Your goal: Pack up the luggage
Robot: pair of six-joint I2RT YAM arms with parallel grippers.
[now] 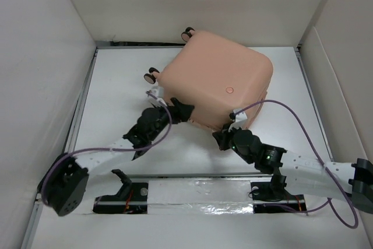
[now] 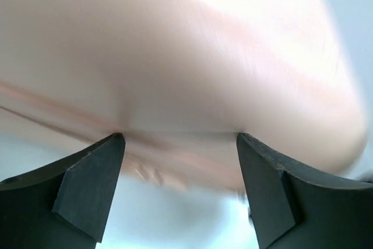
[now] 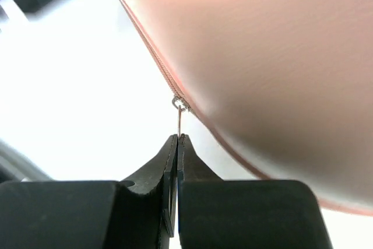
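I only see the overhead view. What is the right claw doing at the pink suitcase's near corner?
Observer: The right gripper is shut on the zipper pull of the luggage, pinching the thin metal tab.
Operator: And the left one?
Observer: The left gripper is open, its fingers spread wide at the shell's lower edge, holding nothing.

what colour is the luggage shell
Plain salmon pink; the luggage shows best in the top external view.
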